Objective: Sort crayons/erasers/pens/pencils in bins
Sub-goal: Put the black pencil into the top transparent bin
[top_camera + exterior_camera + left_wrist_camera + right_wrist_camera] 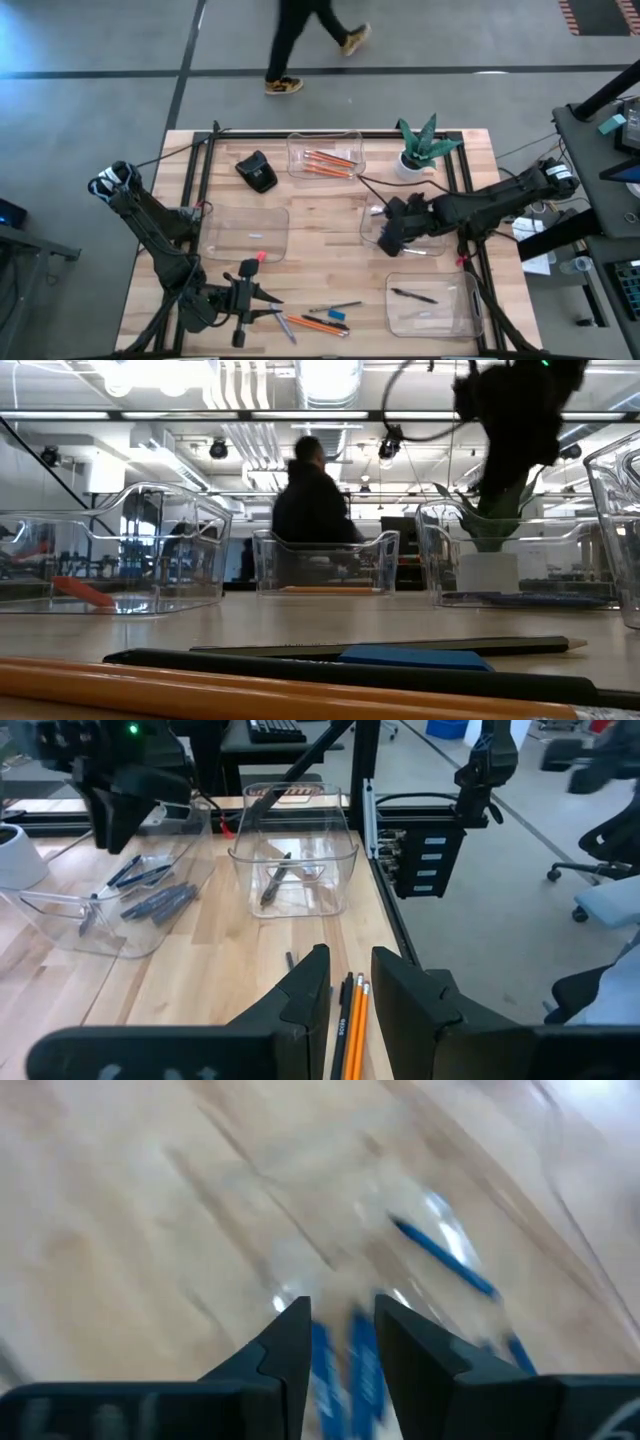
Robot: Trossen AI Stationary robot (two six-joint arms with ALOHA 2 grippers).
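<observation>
The right gripper is hanging over a clear bin right of the frame's middle, its fingers apart and holding nothing. Blue pens are lying in that bin. The left gripper is waiting at the lower left, fingers slightly apart, beside the orange pencils.

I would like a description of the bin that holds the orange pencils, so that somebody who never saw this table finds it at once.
Start at the far edge of the wooden table, where a green plant in a white pot stands. Between that pot and the black lump-shaped object sits a clear shallow plastic bin. It alone of the four bins holds long orange pencils.
</observation>
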